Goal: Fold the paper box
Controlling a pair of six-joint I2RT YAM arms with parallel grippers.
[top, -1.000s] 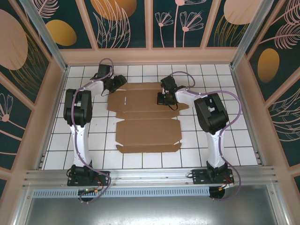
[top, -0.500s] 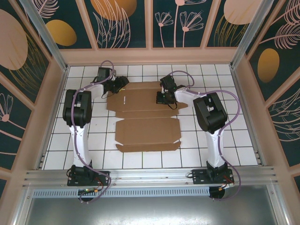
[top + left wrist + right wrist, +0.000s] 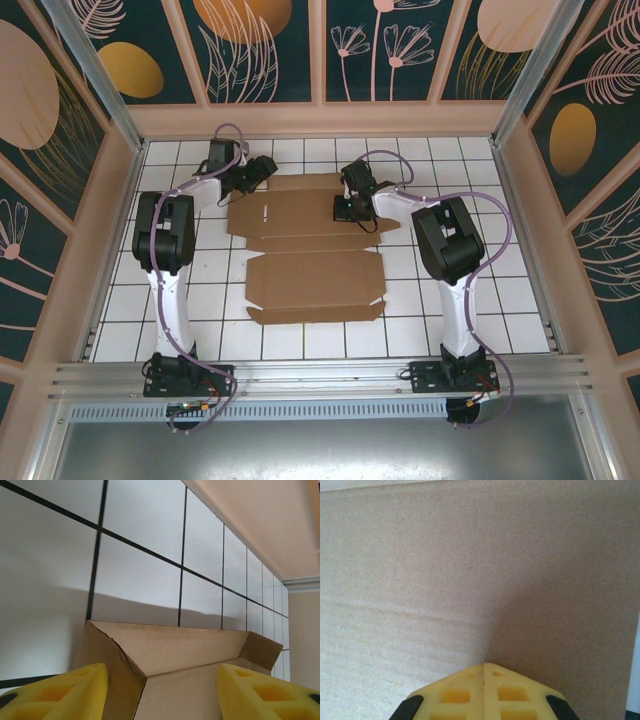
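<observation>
Pressing on the paper box (image 3: 315, 260), flat mid-tabletop (image 3: 500, 300), with the right hand (image 3: 484, 672) pressed together; framing its raised far flap with the left hand (image 3: 162, 680) spread. Better to pinch near the crease, then lift evenly.

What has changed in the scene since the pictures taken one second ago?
The left gripper moved slightly to the right and farther from its base, beside the far left corner of the plain brown corrugated cardboard paper box. Its jaws are open and grip nothing. The right gripper stayed shut with its tip on the cardboard, and the paper box stayed where it was.
</observation>
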